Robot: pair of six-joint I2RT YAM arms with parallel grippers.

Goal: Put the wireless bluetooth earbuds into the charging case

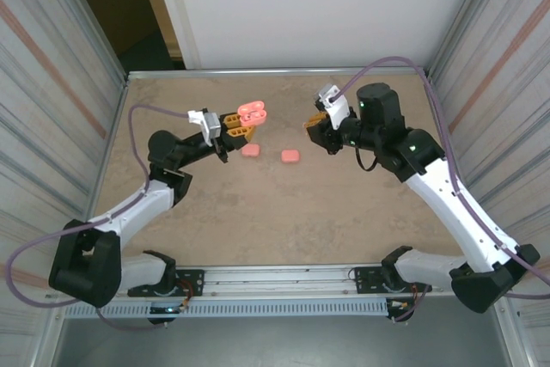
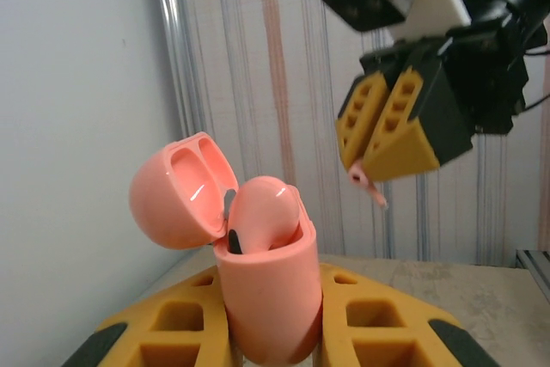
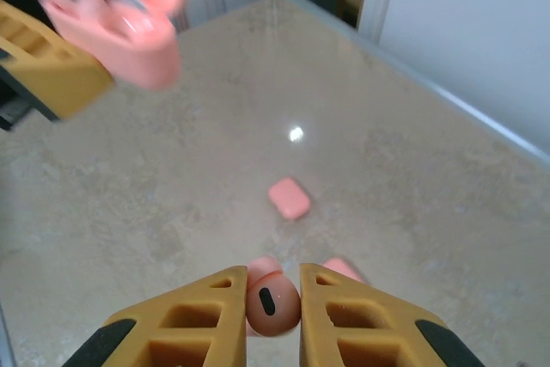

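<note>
Earbud [image 3: 272, 305], salmon pink with a dark oval mark on its bulb, sits pinched between the yellow fingers [image 3: 189, 320] of the right tool [image 3: 272, 283], which is clenched on it. In the left wrist view its short stem pokes out below the fingertips, slanting down and to the right. That tool hangs above the far half of the tabletop [image 1: 284, 212], right of the middle and clear of the surface. Facing it, left of the middle and also over the far half, the left tool [image 1: 243, 131] is clenched on the lower body of the case [image 2: 268, 298] and holds it upright in the air between two yellow pads. The lid [image 2: 176, 191] stands swung open to the left on its hinge, its hollow inside showing. A second earbud [image 2: 262, 212] already sits in the case, its rounded bulb rising above the rim; which socket it fills I cannot tell. The held earbud is apart from the case, up and to the right of it in the left wrist view. On the tabletop between the two tools, a little nearer the near edge, lie the left closed case [image 1: 250, 150] and the right closed case [image 1: 290, 155], flat, side by side and not touching.
</note>
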